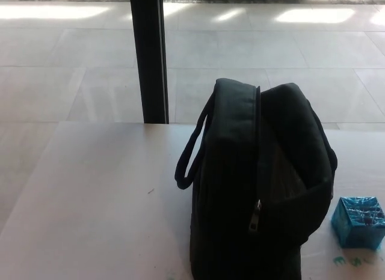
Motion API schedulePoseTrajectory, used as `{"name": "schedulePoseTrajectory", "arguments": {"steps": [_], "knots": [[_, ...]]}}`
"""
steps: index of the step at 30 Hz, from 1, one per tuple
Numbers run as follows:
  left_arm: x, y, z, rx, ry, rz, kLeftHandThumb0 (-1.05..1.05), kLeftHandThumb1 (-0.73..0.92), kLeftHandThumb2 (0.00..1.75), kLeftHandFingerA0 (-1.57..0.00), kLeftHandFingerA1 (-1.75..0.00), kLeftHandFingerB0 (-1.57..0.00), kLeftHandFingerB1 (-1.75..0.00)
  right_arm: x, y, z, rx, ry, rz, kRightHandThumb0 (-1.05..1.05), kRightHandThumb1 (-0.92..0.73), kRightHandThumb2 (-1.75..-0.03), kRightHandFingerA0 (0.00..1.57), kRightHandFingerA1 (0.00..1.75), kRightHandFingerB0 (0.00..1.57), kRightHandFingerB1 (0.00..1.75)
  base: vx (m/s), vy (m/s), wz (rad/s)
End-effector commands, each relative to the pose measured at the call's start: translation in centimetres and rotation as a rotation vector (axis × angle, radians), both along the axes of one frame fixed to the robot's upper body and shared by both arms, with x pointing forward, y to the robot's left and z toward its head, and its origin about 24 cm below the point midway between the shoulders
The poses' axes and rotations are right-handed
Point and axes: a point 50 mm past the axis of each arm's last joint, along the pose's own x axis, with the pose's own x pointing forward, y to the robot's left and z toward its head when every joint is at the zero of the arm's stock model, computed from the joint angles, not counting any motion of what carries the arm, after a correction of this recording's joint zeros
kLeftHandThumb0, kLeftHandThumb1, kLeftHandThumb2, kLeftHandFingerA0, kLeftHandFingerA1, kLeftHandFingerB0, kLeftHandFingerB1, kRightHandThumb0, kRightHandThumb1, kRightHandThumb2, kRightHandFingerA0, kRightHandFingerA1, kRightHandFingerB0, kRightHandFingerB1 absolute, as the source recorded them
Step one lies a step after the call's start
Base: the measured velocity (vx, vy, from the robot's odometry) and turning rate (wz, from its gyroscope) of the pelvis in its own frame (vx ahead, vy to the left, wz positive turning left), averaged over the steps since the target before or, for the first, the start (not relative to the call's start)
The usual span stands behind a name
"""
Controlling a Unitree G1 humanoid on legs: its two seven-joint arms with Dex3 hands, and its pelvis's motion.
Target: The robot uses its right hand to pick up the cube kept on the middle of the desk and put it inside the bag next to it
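- Table (pixel 90 202) was bare at left, w/ a dark post (pixel 150 57) standing behind its far edge.
- Bag (pixel 258 184) stood upright near centre, handle loop on its left side; zipper looked parted at top, but opening hard to make out.
- Cube (pixel 358 222), blue, sat on table just beside bag's right.
- Neither hand in view, so finger state can't be told.
- Judged: grasp not begun; next, right hand must reach cube, then lift over bag's top.

Daylight glare patches on floor (pixel 313 15) at top; bag (pixel 258 184) underexposed, soft focus
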Motion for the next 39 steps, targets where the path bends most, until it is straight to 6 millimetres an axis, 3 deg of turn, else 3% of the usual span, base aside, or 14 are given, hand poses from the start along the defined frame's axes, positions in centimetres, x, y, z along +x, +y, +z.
{"name": "schedulePoseTrajectory", "arguments": {"steps": [1, 3, 4, 17, 20, 25, 26, 29, 30, 31, 32, 33, 38, 39], "knots": [[-0.2, 1.1, 1.5, -0.151, -0.041, 0.027, -0.39, 0.74, 0.61, -0.46, -0.46, -0.41, -0.44, 0.1, -1.4, 3.1, 0.068, -0.139, -0.024, -0.51, -0.77, -0.64, 0.47, 0.51, 0.44, 0.35, 0.0, 0.0, 0.0], [0.0, 1.1, 1.6, -0.179, -0.05, 0.057, -0.37, 0.75, 0.61, -0.44, -0.47, -0.41, -0.45, 0.2, -2.0, 3.7, 0.071, -0.155, -0.086, -0.59, -0.64, -0.88, 0.22, 0.53, 0.2, 0.43, 0.0, 0.0, 0.0], [0.1, 1.0, 1.7, -0.18, -0.05, 0.062, -0.37, 0.75, 0.62, -0.44, -0.47, -0.41, -0.45, 0.3, -2.4, 4.3, 0.078, -0.184, -0.139, -0.53, -0.78, -0.63, 0.25, 0.45, 0.25, 0.29, 0.0, 0.0, 0.0], [-0.1, 1.1, 2.2, -0.157, -0.04, 0.016, -0.42, 0.56, 0.93, -0.4, -0.6, -0.31, -0.55, 4.1, -5.7, 13.6, 0.011, -0.501, -0.278, -0.66, -0.77, -0.62, 0.16, 0.45, 0.24, 0.29, 0.0, 0.0, 0.0], [-0.2, 1.2, 2.2, -0.143, -0.036, 0.011, -0.4, 0.75, 0.62, -0.44, -0.46, -0.41, -0.45, 5.6, -5.7, 16.1, -0.001, -0.559, -0.213, -0.67, -0.78, -0.63, 0.11, 0.44, 0.21, 0.29, 0.0, 0.0, 0.0], [-0.2, 1.2, 2.2, -0.173, -0.037, 0.041, -0.39, 0.76, 0.61, -0.43, -0.47, -0.4, -0.45, 10.4, -3.7, 21.0, -0.008, -0.641, -0.017, -0.64, -0.78, -0.64, 0.17, 0.38, 0.19, 0.27, 0.0, 0.0, 0.0], [-0.2, 1.2, 2.2, -0.17, -0.038, 0.037, -0.4, 0.75, 0.61, -0.43, -0.48, -0.41, -0.45, 11.4, -2.9, 21.6, -0.003, -0.64, 0.036, -0.34, -0.54, -1.08, 0.02, 0.52, 0.0, 0.48, 0.0, 0.0, 0.0], [-0.3, 1.2, 2.2, -0.152, -0.025, 0.018, -0.41, 0.75, 0.62, -0.43, -0.46, -0.41, -0.45, 12.5, -1.9, 22.0, 0.001, -0.617, 0.089, -0.35, -0.53, -1.07, 0.02, 0.51, 0.0, 0.48, 0.0, 0.0, 0.0], [-0.3, 1.3, 2.2, -0.157, -0.028, 0.026, -0.41, 0.74, 0.62, -0.43, -0.47, -0.41, -0.45, 13.1, -1.3, 22.2, 0.0, -0.606, 0.123, -0.66, -0.81, -0.65, 0.12, 0.36, 0.13, 0.24, 0.0, 0.0, 0.0], [-0.3, 1.3, 2.2, -0.157, -0.026, 0.033, -0.4, 0.73, 0.62, -0.44, -0.47, -0.42, -0.46, 14.3, -0.1, 22.3, -0.037, -0.557, 0.208, -0.74, -0.64, -1.0, 0.03, 0.33, 0.07, 0.27, 0.0, 0.0, 0.0], [-0.5, 1.3, 2.2, -0.166, -0.026, 0.04, -0.41, 0.55, 0.92, -0.39, -0.6, -0.32, -0.55, 14.9, 0.5, 22.2, -0.042, -0.541, 0.244, -0.72, -0.78, -0.65, 0.06, 0.29, 0.14, 0.24, 0.0, 0.0, 0.0], [-0.6, 1.3, 2.1, -0.175, -0.023, 0.048, -0.41, 0.74, 0.61, -0.43, -0.47, -0.41, -0.45, 16.0, 1.6, 22.0, -0.051, -0.508, 0.308, -0.77, -0.61, -0.98, 0.04, 0.29, 0.09, 0.34, 0.0, 0.0, 0.0], [-0.6, 1.3, 2.0, -0.173, -0.015, 0.051, -0.41, 0.74, 0.61, -0.43, -0.47, -0.4, -0.45, 18.2, 4.3, 20.9, -0.151, -0.381, 0.496, -0.8, -0.62, -0.97, 0.01, 0.26, 0.09, 0.29, 0.0, 0.0, 0.0], [-0.7, 1.3, 2.0, -0.174, -0.016, 0.046, -0.4, 0.74, 0.61, -0.43, -0.47, -0.4, -0.45, 18.5, 4.6, 20.7, -0.149, -0.356, 0.505, -0.73, -0.76, -0.63, 0.01, 0.27, 0.11, 0.25, 0.0, 0.0, 0.0]]}}
